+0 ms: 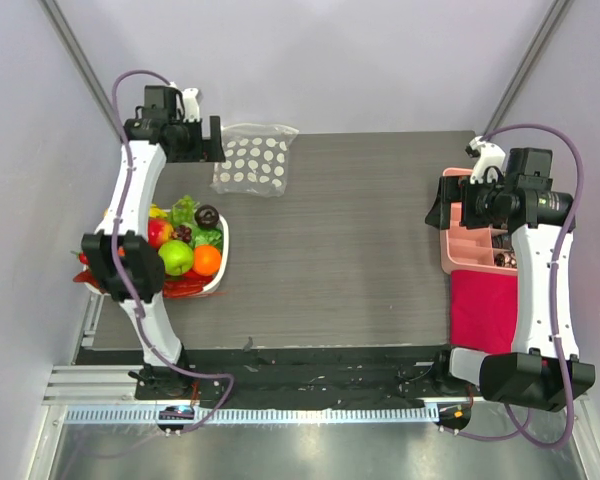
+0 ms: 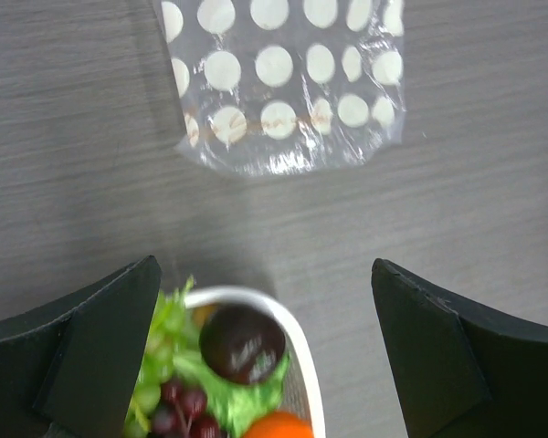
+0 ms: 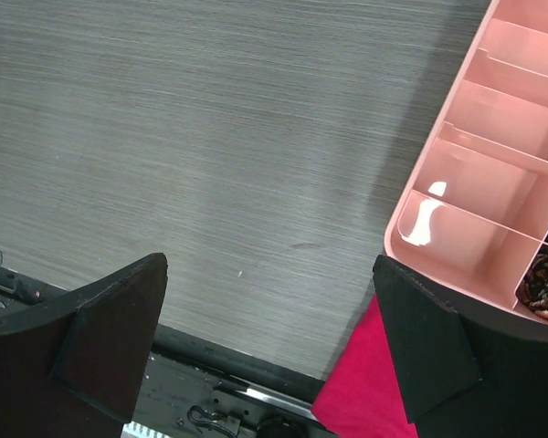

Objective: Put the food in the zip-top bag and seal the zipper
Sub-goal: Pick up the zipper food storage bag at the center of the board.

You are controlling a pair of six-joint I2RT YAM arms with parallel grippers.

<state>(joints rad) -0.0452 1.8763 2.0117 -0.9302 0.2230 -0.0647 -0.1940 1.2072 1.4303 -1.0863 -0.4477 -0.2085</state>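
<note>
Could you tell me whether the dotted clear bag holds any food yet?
Empty: the clear white-dotted plastic bag lies flat with nothing inside.

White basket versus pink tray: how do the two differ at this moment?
The white basket sits on the left of the table and is heaped with toy food. The pink tray sits on the right, and the compartments in view are mostly bare. The basket is a single open bin with rounded corners, while the tray is split by dividers. Both rest on the table.
</note>
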